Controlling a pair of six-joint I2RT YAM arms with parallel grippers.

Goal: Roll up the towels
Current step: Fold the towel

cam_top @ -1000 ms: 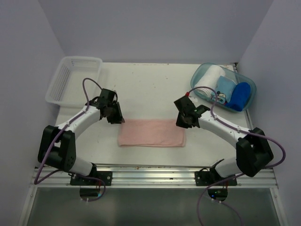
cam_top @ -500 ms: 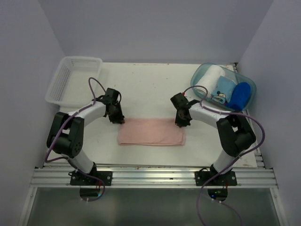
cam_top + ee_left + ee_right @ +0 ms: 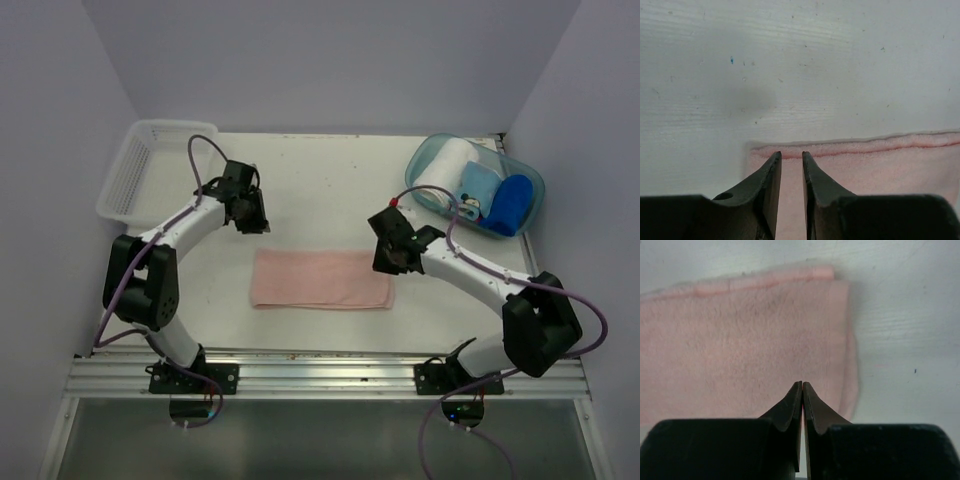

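Okay so, the pink towel (image 3: 320,279) is lying flat on the table (image 3: 320,180), a bit below the middle of the overhead frame. It's folded into a long strip running side to side and isn't rolled at all yet.

The left gripper (image 3: 247,212) hangs just above the towel's upper left corner in the overhead frame, over bare table and apart from the cloth. On its wrist cam the two fingers (image 3: 767,185) are only a crack apart. There's a narrow slit between them with nothing in it. The towel's hemmed edge runs across the lower right of that view, just past the tips.

The right gripper (image 3: 393,254) sits at the towel's upper right corner in the overhead. Its wrist cam shows the fingers (image 3: 790,412) pressed tight together, tips meeting, and I can't see any cloth pinched between them. The towel fills the upper left of that view, with its layered end running down just right of the tips. Can't tell if the tips actually touch the fabric.

Other stuff: there's a white basket (image 3: 150,165) in the upper left corner of the table. A clear blue tub (image 3: 522,168) sits at the upper right, holding a white roll (image 3: 445,170), a light blue cloth (image 3: 478,183) and a dark blue roll (image 3: 511,203).
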